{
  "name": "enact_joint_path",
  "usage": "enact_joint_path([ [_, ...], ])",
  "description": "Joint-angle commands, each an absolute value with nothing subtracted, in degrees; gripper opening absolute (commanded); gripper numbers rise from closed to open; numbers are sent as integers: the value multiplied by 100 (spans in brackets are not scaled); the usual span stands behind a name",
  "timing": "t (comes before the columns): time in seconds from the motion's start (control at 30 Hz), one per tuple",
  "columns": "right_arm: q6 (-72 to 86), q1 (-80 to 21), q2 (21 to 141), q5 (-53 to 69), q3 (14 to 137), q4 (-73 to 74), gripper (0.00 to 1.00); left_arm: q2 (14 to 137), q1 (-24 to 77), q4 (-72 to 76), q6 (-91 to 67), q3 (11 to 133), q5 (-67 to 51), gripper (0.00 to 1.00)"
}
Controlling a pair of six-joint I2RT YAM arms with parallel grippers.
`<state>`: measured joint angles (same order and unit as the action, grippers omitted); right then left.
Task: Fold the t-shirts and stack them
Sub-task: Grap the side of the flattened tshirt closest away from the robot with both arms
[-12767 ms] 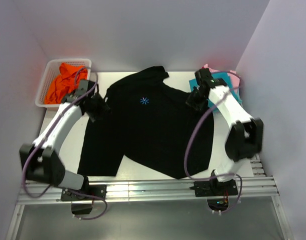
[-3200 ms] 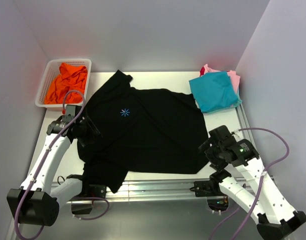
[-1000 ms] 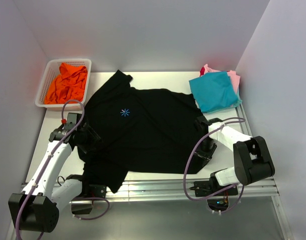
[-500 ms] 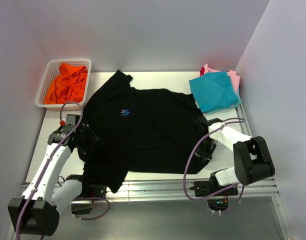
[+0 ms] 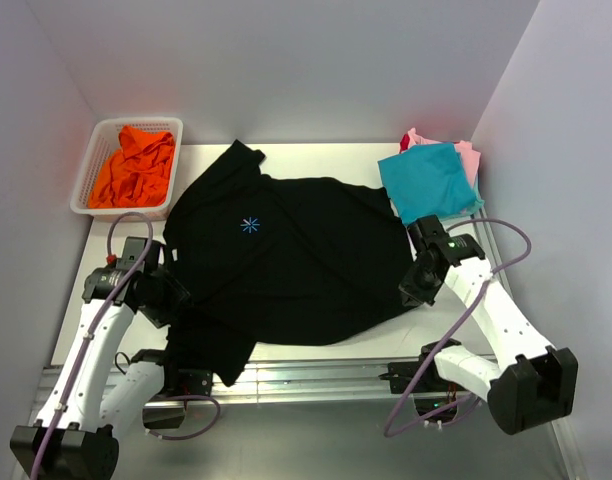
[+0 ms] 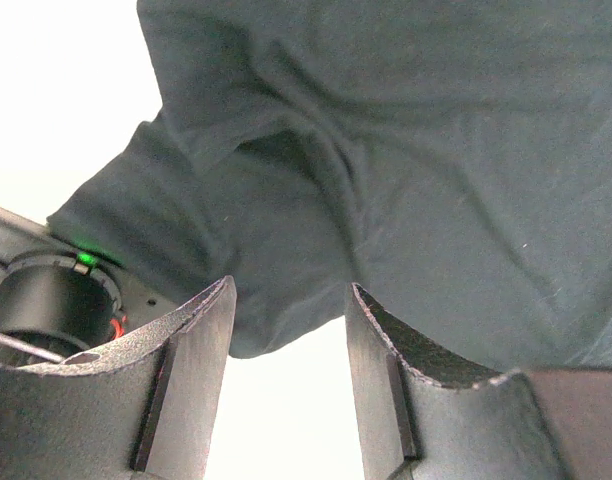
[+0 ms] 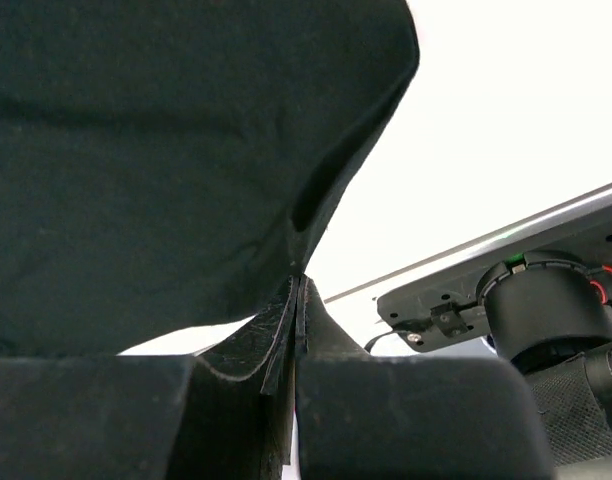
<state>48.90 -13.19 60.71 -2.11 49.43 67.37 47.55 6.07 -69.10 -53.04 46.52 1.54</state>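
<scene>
Once right jaws pinched, black tee (image 5: 286,265) corner lifted.

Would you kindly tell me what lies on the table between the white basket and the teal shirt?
The black t-shirt lies spread across that stretch, as the top view shows.

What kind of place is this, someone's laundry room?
Probably a robotics test booth, not a home: bare walls box in one table, two robot arms are bolted at its edge, and a black t-shirt lies spread near a basket.
</scene>
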Motion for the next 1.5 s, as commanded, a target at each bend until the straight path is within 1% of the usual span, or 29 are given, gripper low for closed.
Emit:
enact_joint_path([
  [0.0, 4817, -1257, 5906, -27, 4800, 6900, 0, 4623, 589, -7259, -5256, 4658, 123, 54],
  [0.13, 4703, -1257, 5880, 281, 4509, 6627, 0, 4956, 589, -7548, -5125, 4728, 141, 55],
  [0.17, 4685, -1257, 5862, 281, 4491, 6583, 0, 5122, 589, -7680, -5063, 4729, 175, 56],
  [0.2, 4667, -1257, 5862, 273, 4500, 6505, 0, 5550, 589, -7795, -4897, 4720, 202, 56],
  [0.27, 4562, -1257, 5906, 237, 4544, 6443, 0, 6070, 606, -7849, -4598, 4685, 53, 56],
  [0.4, 4412, -1222, 6029, 334, 4562, 6136, 0, 6451, 685, -7665, -4658, 4632, -640, 55],
  [0.47, 4316, -1161, 6108, 439, 4544, 6039, 0, 6722, 922, -7524, -4868, 4570, -843, 51],
  [0.5, 4281, -1125, 6178, 544, 4544, 5960, 0, 6828, 1262, -7506, -4965, 4570, -861, 50],
  [0.57, 4149, -1020, 6249, 624, 4509, 5871, 0, 7117, 1642, -7480, -5306, 4623, -774, 50],
  [0.63, 3965, -915, 6372, 764, 4491, 5775, 0, 7224, 2080, -7436, -5562, 4667, -704, 52],
  [0.73, 3692, -660, 6565, 905, 4500, 5660, 0, 7330, 2469, -7216, -6089, 4606, -799, 54],
  [0.83, 3612, -571, 6802, 1045, 4588, 5599, 0, 7584, 3039, -6979, -6617, 4500, -940, 62],
  [0.87, 3638, -571, 6820, 1115, 4597, 5546, 0, 7785, 3224, -6900, -6836, 4465, -940, 68],
  [0.97, 3683, -571, 6934, 1231, 4632, 5432, 0, 8216, 3822, -6619, -7362, 4456, -853, 74],
  [1.07, 3612, -563, 7049, 1239, 4720, 5440, 0, 8550, 4209, -6302, -7970, 4509, -634, 75],
  [1.17, 3595, -563, 7075, 1292, 4685, 5440, 0, 8578, 4368, -5863, -8577, 4386, -589, 72],
  [1.3, 3542, -580, 7084, 1230, 4685, 5502, 0, 8280, 4474, -6011, -9193, 4289, -274, 64],
  [1.37, 3542, -606, 7101, 1213, 4667, 5511, 0, 7807, 4474, -6196, -9605, 4149, -27, 61],
  [1.47, 3533, -606, 7137, 1151, 4685, 5502, 0, 6814, 4474, -6013, -10282, 3447, -192, 59],
])
